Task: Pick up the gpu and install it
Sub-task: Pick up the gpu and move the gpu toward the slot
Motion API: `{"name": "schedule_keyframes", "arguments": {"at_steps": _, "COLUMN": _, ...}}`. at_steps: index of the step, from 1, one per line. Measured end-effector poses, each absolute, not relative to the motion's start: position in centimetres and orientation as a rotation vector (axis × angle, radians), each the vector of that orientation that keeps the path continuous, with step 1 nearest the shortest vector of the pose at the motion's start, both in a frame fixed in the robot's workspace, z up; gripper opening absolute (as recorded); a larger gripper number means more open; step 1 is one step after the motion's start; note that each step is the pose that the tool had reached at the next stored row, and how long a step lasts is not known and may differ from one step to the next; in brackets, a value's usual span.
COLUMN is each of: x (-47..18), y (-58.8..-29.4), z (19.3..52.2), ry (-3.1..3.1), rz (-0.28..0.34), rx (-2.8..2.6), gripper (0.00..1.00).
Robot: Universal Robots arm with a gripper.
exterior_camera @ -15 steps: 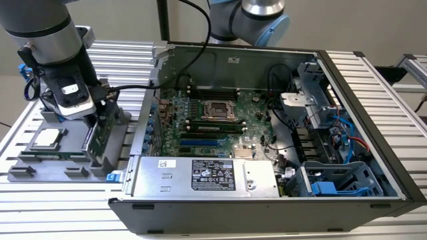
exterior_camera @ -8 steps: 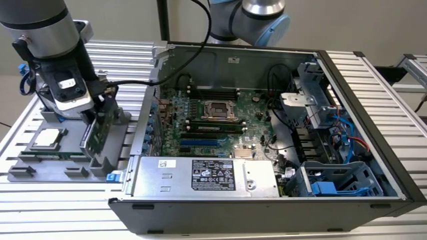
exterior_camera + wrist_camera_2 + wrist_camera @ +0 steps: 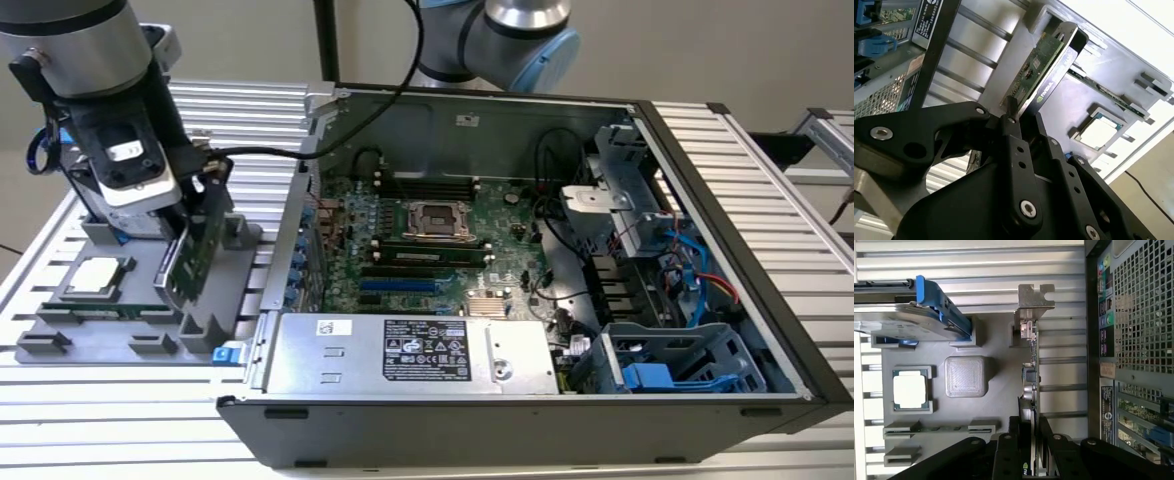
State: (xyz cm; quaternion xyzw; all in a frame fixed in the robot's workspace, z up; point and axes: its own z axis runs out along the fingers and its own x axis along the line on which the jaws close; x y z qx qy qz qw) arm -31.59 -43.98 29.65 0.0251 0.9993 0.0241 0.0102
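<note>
Pincer (image 3: 1021, 114) clenched on the gpu (image 3: 1041, 65), gripping its upper edge. The card stands on edge over the gray fixture tray (image 3: 134, 322), just beside the open computer case (image 3: 534, 425) and outside it. Whether its lower edge touches the tray cannot be told. A processor (image 3: 96, 275) lies on that tray, farther from the case.

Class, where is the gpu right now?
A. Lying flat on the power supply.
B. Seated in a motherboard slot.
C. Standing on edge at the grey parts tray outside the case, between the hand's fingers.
C: the gpu stands on edge at the grey tray beside the case, with the hand closed on its edge.
</note>
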Motion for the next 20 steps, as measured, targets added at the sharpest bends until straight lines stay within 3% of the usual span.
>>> {"name": "schedule_keyframes", "arguments": {"at_steps": 20, "x": -31.6, "y": -44.0, "z": 32.3, "ry": 3.119, "rz": 0.075, "rx": 0.078, "gripper": 0.0}}
